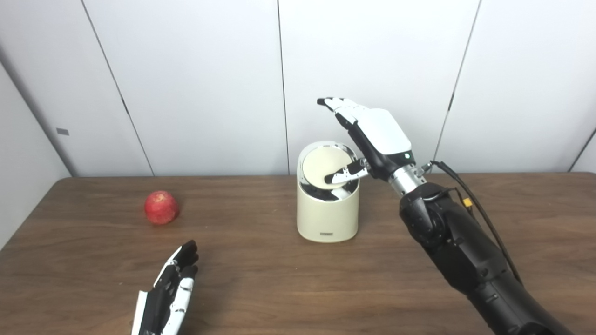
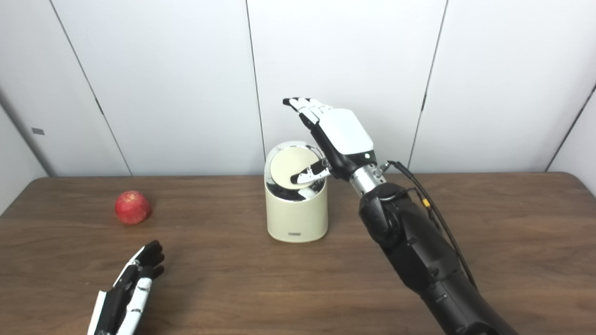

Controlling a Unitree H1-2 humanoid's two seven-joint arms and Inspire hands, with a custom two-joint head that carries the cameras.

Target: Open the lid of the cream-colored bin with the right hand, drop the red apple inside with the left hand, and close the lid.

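Observation:
The cream-colored bin [image 1: 327, 218] stands mid-table, its round lid [image 1: 321, 167] tilted toward me inside a shiny rim. My right hand [image 1: 372, 137] hovers above and to the right of the bin, fingers stretched up and together, open, with its thumb [image 1: 347, 174] lying across the lid. The red apple [image 1: 161, 207] rests on the table well left of the bin. Low at the front left, my left hand [image 1: 170, 291] lies open near the tabletop, fingers extended, below and slightly right of the apple, holding nothing.
A brown wooden table [image 1: 279, 284] spans the view, backed by white wall panels [image 1: 209, 83]. A black cable [image 1: 470, 200] runs along the right forearm.

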